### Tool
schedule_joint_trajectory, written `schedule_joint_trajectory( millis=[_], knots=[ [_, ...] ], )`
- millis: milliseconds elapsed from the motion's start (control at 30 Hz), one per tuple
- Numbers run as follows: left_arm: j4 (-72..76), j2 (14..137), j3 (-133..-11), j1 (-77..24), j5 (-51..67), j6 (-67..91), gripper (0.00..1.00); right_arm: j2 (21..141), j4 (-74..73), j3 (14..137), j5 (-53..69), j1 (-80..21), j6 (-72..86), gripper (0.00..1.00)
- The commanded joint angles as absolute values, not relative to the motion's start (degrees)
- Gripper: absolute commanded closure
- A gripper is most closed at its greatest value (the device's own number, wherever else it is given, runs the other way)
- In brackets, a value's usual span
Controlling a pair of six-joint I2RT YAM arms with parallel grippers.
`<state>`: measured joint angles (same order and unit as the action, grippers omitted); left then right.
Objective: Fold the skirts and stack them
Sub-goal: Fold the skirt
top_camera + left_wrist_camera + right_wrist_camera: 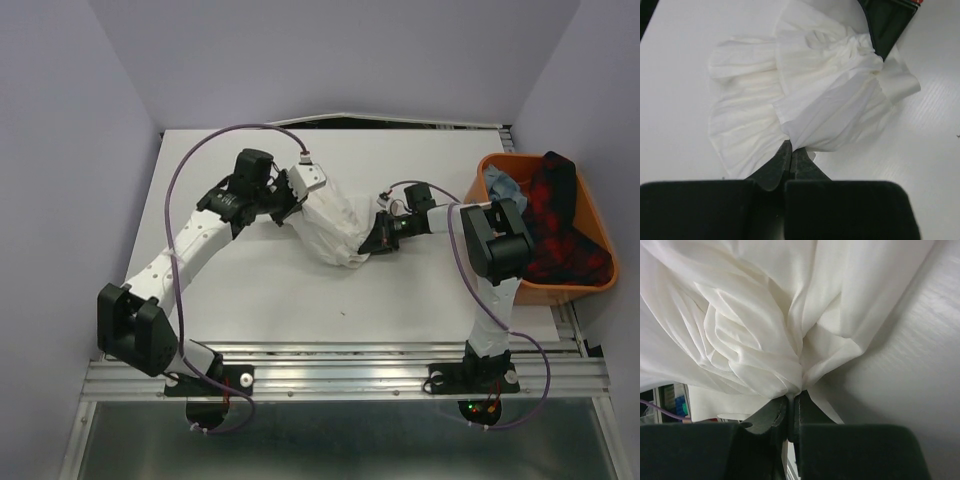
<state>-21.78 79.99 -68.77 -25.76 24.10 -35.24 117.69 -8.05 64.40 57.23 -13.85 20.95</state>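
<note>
- White skirt (335, 232) sits centre frame in the overhead view. It is bunched between the two grippers, and its outline is hard to read.
- Left gripper (791, 152) is at the bottom centre of its wrist view, fingers squeezed together on a skirt edge.
- Right gripper (792, 402) is at the bottom centre of its own view, pinching a gathered fold tight.
- The cloth fills most of the right wrist frame, and only a strip of table (920, 365) shows at the right.
- From overhead, the left gripper's fingertips are lost under cloth and arm.
- I can't tell how much of the skirt is lifted off the table.
- Tub (483, 165) sits at the right edge, its left side covered by the right arm.
- Plaid skirt (560, 225) is heaped inside it.
- Denim skirt (503, 186) shows only as a blue scrap at the tub's upper left, the rest buried.
</note>
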Motion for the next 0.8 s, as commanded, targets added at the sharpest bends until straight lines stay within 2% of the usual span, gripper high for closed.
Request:
schedule_joint_trajectory(
  millis=[0, 167, 333, 433, 500, 533, 633, 767],
  knots=[
    [-17.6, 84.3, -73.8, -25.6, 20.7, -34.5, 1.00, 116.0, -12.2, 65.7, 57.0, -13.8, 15.7, 0.99],
    [-12.1, 98.2, -80.3, -25.7, 19.3, -34.5, 1.00, 114.6, -12.6, 65.3, 58.0, -14.3, 14.2, 0.99],
    [-13.5, 110.7, -86.7, -26.1, 20.3, -34.3, 1.00, 113.1, -13.4, 64.7, 57.4, -14.8, 12.6, 0.99],
    [-13.7, 114.3, -86.8, -27.1, 18.9, -34.5, 0.94, 112.6, -13.4, 63.9, 57.0, -14.9, 12.7, 0.99],
    [-14.2, 115.7, -86.7, -27.2, 18.5, -33.6, 0.84, 112.2, -12.9, 62.9, 56.6, -15.4, 13.2, 0.99],
    [-14.3, 116.0, -86.2, -27.2, 18.2, -33.0, 0.76, 111.7, -12.6, 62.5, 56.3, -16.0, 13.8, 0.99],
    [-15.0, 115.3, -85.3, -27.2, 18.5, -32.7, 0.62, 110.8, -10.6, 60.1, 55.5, -17.0, 15.2, 0.99],
    [-13.6, 107.3, -81.2, -26.5, 20.7, -31.5, 0.31, 108.3, -3.6, 55.3, 53.9, -17.7, 22.2, 0.99]
  ],
)
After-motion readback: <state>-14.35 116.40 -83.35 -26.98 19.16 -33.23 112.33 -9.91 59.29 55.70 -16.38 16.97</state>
